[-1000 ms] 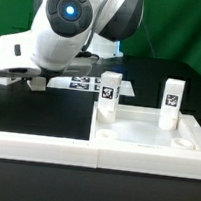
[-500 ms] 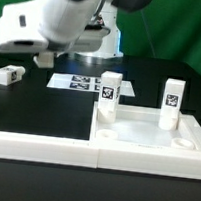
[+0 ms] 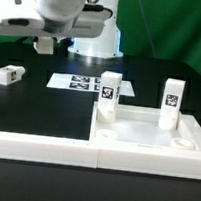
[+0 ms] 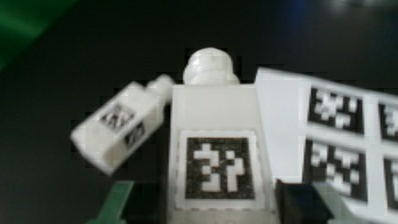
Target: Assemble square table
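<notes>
The white square tabletop (image 3: 150, 137) lies rim up at the exterior view's right. Two white tagged legs stand in its far corners, one on the left (image 3: 109, 95) and one on the right (image 3: 171, 103). My gripper (image 3: 42, 44) hangs high at the exterior view's left, above the table. In the wrist view my gripper (image 4: 210, 206) is shut on a white tagged leg (image 4: 214, 130), whose screw tip points away from the camera. Another loose leg (image 3: 9, 75) lies on the black table below; it also shows in the wrist view (image 4: 118, 122).
The marker board (image 3: 88, 84) lies flat behind the tabletop and shows in the wrist view (image 4: 347, 115). A long white rail (image 3: 38, 147) runs along the front edge. The arm's base (image 3: 95, 38) stands at the back.
My gripper has risen from table height at the left to well above it, carrying a leg. The loose leg on the table, covered before, is now in plain view.
</notes>
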Tool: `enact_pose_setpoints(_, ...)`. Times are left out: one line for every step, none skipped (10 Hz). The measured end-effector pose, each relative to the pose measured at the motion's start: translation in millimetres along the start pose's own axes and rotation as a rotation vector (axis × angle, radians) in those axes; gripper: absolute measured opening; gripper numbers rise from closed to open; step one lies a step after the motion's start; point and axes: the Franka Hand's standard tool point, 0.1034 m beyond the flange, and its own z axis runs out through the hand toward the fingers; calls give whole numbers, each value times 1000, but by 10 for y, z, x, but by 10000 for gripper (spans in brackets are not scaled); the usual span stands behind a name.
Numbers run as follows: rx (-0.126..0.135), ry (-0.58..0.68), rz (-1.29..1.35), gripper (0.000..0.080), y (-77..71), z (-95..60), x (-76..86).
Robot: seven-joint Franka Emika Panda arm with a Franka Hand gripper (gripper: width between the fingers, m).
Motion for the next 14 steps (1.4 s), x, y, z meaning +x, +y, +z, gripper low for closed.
enact_pose_setpoints(-5,77,-1,288,-2,-49,-6)
enact_pose_setpoints(7,124,33,288,-77,-246,18)
enact_pose_setpoints(7,204,54,288,-129,-571,140)
enact_pose_setpoints(6,271,102,288,-194,-859,203)
enact_pose_setpoints(-9,322,146,288,-241,-1153,234)
enact_pose_setpoints(-20,382,150,288,-201,-1279,259)
enact_pose_setpoints(-30,446,151,288,-167,-1284,290)
enact_pose_setpoints(-41,514,151,288,-159,-1304,300)
enact_pose_setpoints(-45,554,151,288,-157,-1304,292)
enact_pose_setpoints(-54,618,168,288,-159,-1356,333)
enact_pose_setpoints(-49,667,207,288,-292,-1465,390)
enact_pose_setpoints(-66,748,215,288,-399,-1654,521)
enact_pose_setpoints(-67,808,246,288,-481,-1790,650)
enact_pose_setpoints(-50,866,292,288,-599,-1998,810)
